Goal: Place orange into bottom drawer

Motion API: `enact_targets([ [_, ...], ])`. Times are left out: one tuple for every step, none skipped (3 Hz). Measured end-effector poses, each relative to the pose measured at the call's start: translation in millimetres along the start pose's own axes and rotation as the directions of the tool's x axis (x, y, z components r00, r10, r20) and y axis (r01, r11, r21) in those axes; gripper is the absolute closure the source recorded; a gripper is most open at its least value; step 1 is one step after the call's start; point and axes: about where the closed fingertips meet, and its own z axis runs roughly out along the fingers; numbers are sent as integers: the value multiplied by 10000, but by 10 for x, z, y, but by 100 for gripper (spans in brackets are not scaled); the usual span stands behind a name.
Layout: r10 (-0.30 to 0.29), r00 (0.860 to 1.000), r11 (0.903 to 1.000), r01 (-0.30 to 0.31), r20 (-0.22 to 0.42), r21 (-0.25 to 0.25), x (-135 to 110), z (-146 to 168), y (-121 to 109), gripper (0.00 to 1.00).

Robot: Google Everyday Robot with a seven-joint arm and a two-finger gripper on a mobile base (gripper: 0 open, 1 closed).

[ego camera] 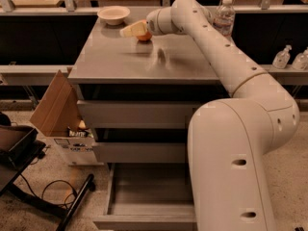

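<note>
The orange (145,37) sits on the grey cabinet top (144,59) near its back edge, mostly covered from above by my gripper (134,30). The gripper reaches in from the right, right over the orange and pointing left. The bottom drawer (144,221) is pulled open at the foot of the cabinet, and the part of its tray that shows holds nothing. My arm's large white base covers the drawer's right side. The two upper drawers stick out only slightly.
A cream bowl (113,14) stands at the back left of the cabinet top. A water bottle (223,15) stands at the back right. A cardboard box (55,105) leans by the cabinet's left side, with a black stand (14,150) and cables on the floor.
</note>
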Motion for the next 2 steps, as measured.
enact_targets([
  [117,9995,9996,-125,-303,-265,68,94,143,16],
  [161,9981,9994,-179,-591,-297,171,226,185,39],
])
